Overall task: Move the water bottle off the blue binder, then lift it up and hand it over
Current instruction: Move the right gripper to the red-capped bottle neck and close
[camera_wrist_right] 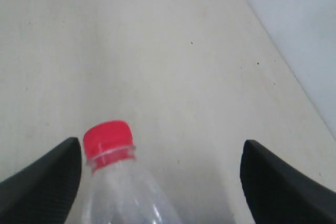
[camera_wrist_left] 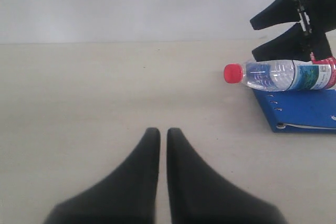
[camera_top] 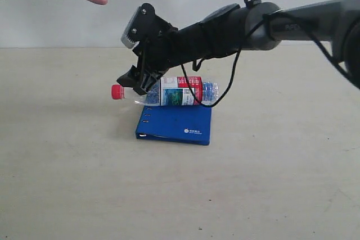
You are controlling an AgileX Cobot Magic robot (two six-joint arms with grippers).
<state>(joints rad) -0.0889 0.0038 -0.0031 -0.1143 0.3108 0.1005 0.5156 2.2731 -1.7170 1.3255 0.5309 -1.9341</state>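
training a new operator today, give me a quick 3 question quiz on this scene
1. True or false: the water bottle stands upright on the blue binder.
2. Multiple choice: the right gripper is A) shut on the binder, B) open, straddling the bottle, C) out of every view.
3. Fill in: the left gripper is ____ (open or shut).

Key: 1 false, it lies on its side; 2 B; 3 shut, holding nothing.
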